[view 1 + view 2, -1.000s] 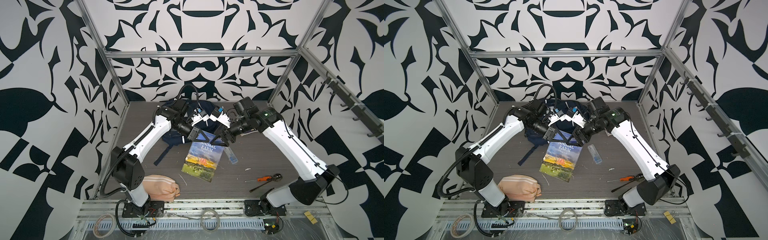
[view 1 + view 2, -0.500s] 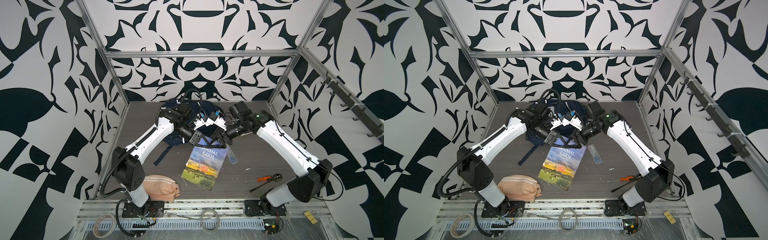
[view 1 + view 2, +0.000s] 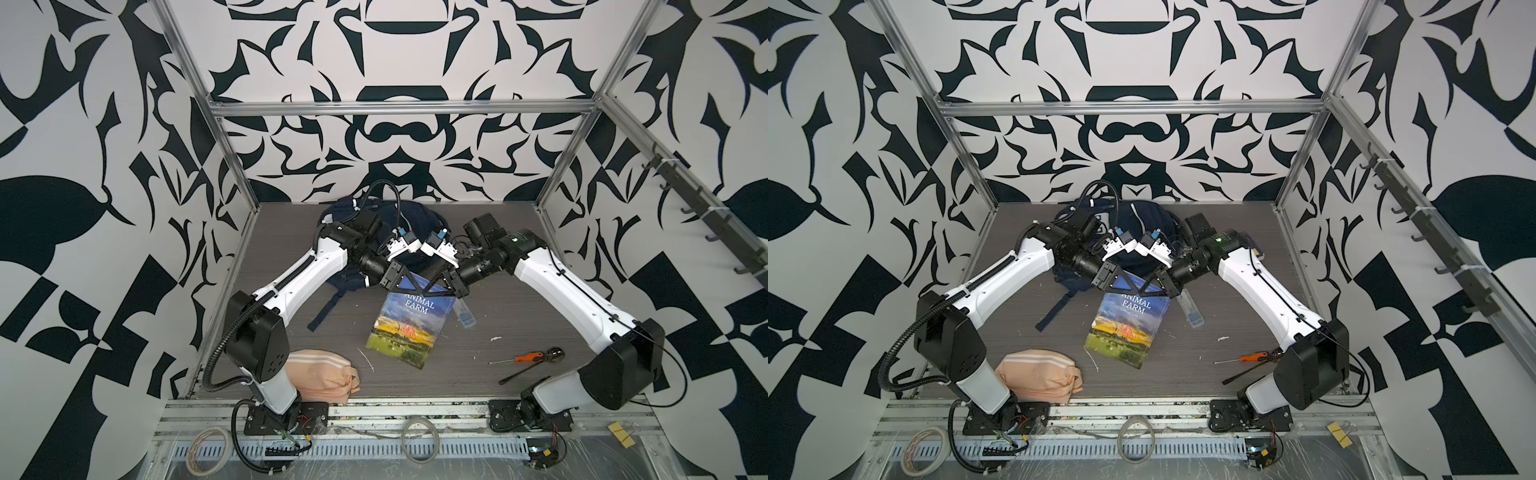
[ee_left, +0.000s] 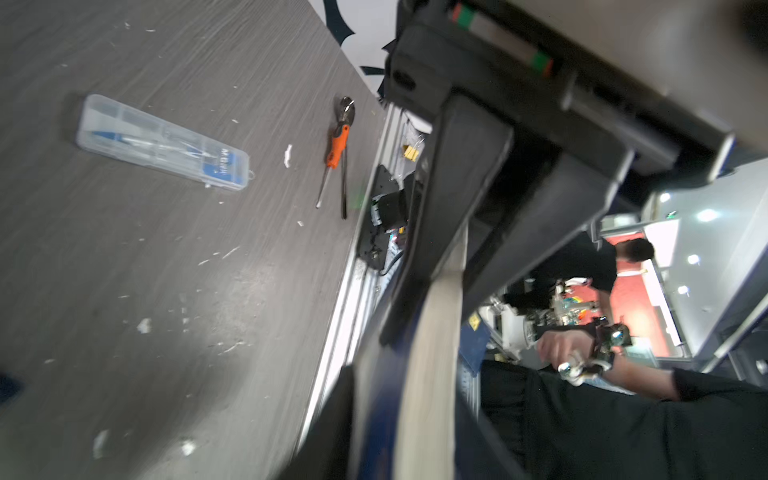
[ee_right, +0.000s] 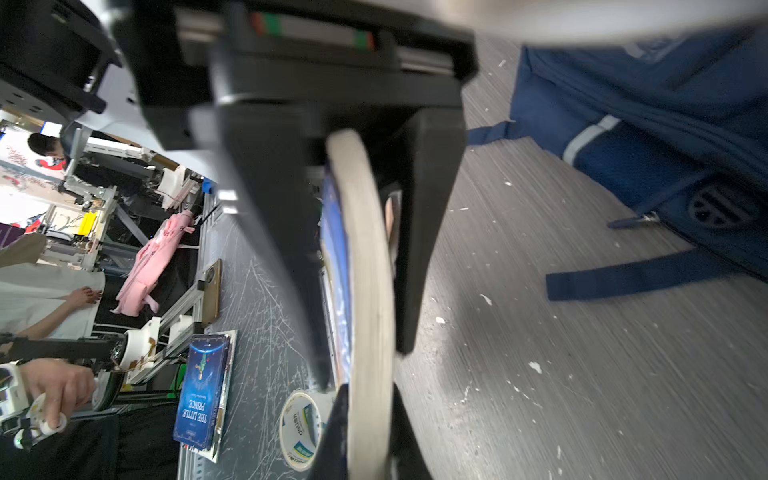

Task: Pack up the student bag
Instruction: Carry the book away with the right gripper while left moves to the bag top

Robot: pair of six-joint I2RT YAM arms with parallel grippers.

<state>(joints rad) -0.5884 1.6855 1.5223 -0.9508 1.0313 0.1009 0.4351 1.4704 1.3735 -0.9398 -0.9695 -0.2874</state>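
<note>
The grey surface [image 3: 519,328] carries everything. At its rear, close to the back wall, the navy student bag [image 3: 417,214] lies slumped with a strap trailing forward. The arms hide its mouth, and a shut or collapsed opening is the first thing that could stall the packing. Just in front of the bag, the book [image 3: 409,328], "Animal Farm", is held cover-up by its far edge; I cannot tell whether its near edge rests on the surface. The peach pouch [image 3: 320,374] sits well apart at the front left, out of harm. The right tool [image 3: 448,287] is clamped on the book's far right corner, and the right wrist view shows the bowed page block pinched between its fingers. The left tool [image 3: 413,283], at the far left corner, is closed on the book too: the pages lie pinched between its fingers. Even with both far corners gripped, the floppy paperback could swing, bend or slip free, or snag on the bag's rim. The clear case [image 3: 465,316] lies just beside the book's right edge, where a falling book could knock it. The screwdriver [image 3: 528,357] lies well clear.
</note>
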